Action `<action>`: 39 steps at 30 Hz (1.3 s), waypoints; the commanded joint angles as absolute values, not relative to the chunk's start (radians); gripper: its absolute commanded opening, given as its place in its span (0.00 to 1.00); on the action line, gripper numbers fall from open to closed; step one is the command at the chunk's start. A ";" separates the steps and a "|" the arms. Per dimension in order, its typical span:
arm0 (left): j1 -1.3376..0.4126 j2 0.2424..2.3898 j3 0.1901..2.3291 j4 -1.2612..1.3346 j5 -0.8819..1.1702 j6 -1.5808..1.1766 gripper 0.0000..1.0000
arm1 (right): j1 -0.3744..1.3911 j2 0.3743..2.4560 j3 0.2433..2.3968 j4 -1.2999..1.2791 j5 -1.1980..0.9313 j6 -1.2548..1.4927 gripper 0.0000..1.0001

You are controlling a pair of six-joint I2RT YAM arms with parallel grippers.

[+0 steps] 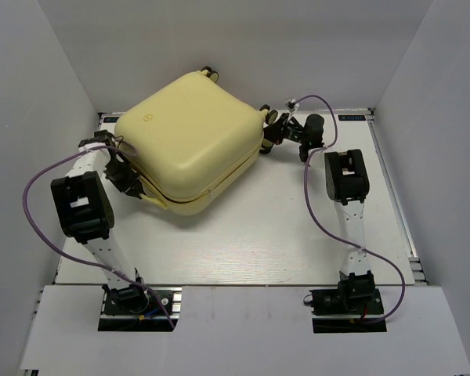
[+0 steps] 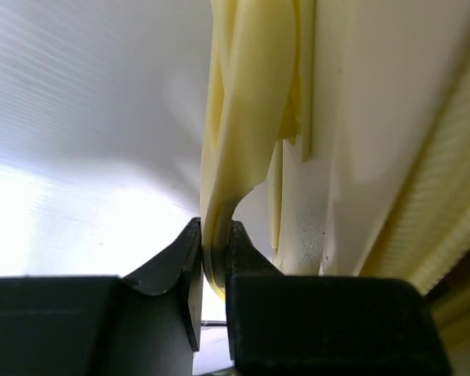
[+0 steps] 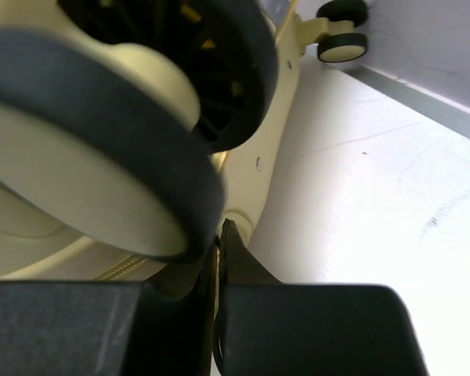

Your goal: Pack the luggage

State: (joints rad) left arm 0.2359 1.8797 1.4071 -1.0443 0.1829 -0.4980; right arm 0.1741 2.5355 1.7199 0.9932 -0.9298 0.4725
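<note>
Luggage (image 1: 189, 137) closed, desk's (image 1: 298, 235) far-left: left hand (image 2: 213, 262) clamps its yellow strap (image 2: 247, 110), right hand (image 3: 219, 258) pinched together by caster (image 3: 102, 172); zipping apparently due.

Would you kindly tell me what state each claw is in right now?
Left claw: shut on a pale yellow strip of the luggage.
Right claw: shut; grip unclear.
</note>
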 commanded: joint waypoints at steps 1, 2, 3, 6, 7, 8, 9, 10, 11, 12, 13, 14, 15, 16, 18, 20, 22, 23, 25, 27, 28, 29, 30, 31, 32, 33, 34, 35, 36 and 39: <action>0.284 1.980 1.450 -0.982 -0.044 -0.379 0.00 | 0.107 2.568 1.876 0.953 -0.578 0.603 0.00; 0.282 1.993 1.456 -0.983 -0.044 -0.374 0.00 | 0.106 2.585 1.891 0.916 -0.581 0.600 0.00; 0.281 2.002 1.466 -0.989 -0.044 -0.368 0.00 | 0.106 2.588 1.901 0.899 -0.574 0.615 0.00; 0.275 2.019 1.485 -0.994 -0.043 -0.357 0.00 | 0.112 2.583 1.881 0.867 -0.473 0.624 0.00; 0.275 2.020 1.486 -0.993 -0.044 -0.354 0.00 | 0.118 2.583 1.885 0.852 -0.371 0.621 0.00; 0.272 2.023 1.488 -0.991 -0.044 -0.353 0.00 | 0.121 2.603 1.896 0.832 -0.347 0.627 0.00; 0.273 2.025 1.489 -0.991 -0.043 -0.339 0.00 | 0.127 2.617 1.978 0.833 -0.347 0.630 0.00; 0.272 2.029 1.505 -0.991 -0.044 -0.331 0.00 | 0.130 2.661 2.021 0.831 -0.357 0.637 0.00; 0.275 2.036 1.511 -0.992 -0.046 -0.327 0.00 | 0.133 2.687 2.122 0.822 -0.400 0.649 0.00; 0.272 2.043 1.520 -0.996 -0.045 -0.313 0.00 | 0.136 2.760 2.170 0.806 -0.409 0.652 0.00; 0.276 2.054 1.549 -1.005 -0.043 -0.301 0.00 | 0.147 2.781 2.300 0.804 -0.441 0.646 0.00; 0.275 2.072 1.557 -1.008 -0.037 -0.289 0.00 | 0.147 2.799 2.328 0.821 -0.474 0.617 0.00; 0.272 2.078 1.566 -1.008 -0.032 -0.282 0.00 | 0.158 2.815 2.347 0.871 -0.491 0.579 0.00; 0.270 2.086 1.594 -1.014 -0.022 -0.278 0.00 | 0.160 2.809 2.345 0.891 -0.538 0.581 0.00; 0.265 2.114 1.643 -1.029 -0.003 -0.262 0.00 | 0.164 2.693 2.213 1.018 -0.662 0.597 0.00; 0.235 2.135 1.681 -1.022 0.044 -0.218 0.00 | 0.184 2.616 1.933 1.140 -0.762 0.589 0.00; 0.204 2.169 1.739 -1.035 0.051 -0.181 0.00 | 0.201 2.454 1.739 1.209 -0.785 0.578 0.00; 0.178 2.177 1.761 -1.052 0.052 -0.160 0.00 | 0.215 2.385 1.635 1.221 -0.796 0.525 0.00; 0.151 2.181 1.821 -1.060 0.069 -0.131 0.00 | 0.221 2.273 1.488 1.253 -0.789 0.499 0.00; 0.115 2.172 1.824 -1.043 0.138 -0.071 0.00 | 0.227 2.232 1.343 1.331 -0.790 0.528 0.00; 0.109 2.155 1.815 -1.036 0.158 -0.052 0.00 | 0.224 2.214 1.309 1.357 -0.804 0.560 0.00; 0.088 2.131 1.795 -1.020 0.196 -0.007 0.00 | 0.225 2.153 1.201 1.430 -0.810 0.575 0.00; 0.078 2.131 1.795 -1.020 0.215 0.026 0.00 | 0.225 2.128 1.159 1.452 -0.810 0.597 0.00; 0.071 2.117 1.781 -1.019 0.227 0.035 0.00 | 0.230 2.073 1.113 1.482 -0.804 0.586 0.00; 0.058 2.102 1.778 -1.016 0.291 0.084 0.00 | 0.244 2.010 0.971 1.476 -0.795 0.569 0.00; 0.054 2.097 1.775 -1.015 0.310 0.097 0.00 | 0.250 1.946 0.925 1.448 -0.787 0.525 0.00; 0.048 2.082 1.767 -1.009 0.324 0.103 0.00 | 0.262 1.913 0.881 1.425 -0.757 0.499 0.00; 0.037 2.083 1.769 -1.003 0.348 0.126 0.00 | 0.274 1.852 0.764 1.401 -0.749 0.432 0.00; 0.031 2.085 1.773 -1.005 0.366 0.130 0.00 | 0.279 1.789 0.727 1.358 -0.732 0.416 0.00; 0.018 2.112 1.839 -1.015 0.362 0.140 0.00 | 0.299 1.641 0.562 1.315 -0.655 0.407 0.00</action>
State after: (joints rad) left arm 0.1055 2.1323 1.8069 -0.9623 0.1528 0.0360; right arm 0.2279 1.8168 0.6292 1.1652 -0.6361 0.4171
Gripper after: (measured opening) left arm 0.211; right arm 0.011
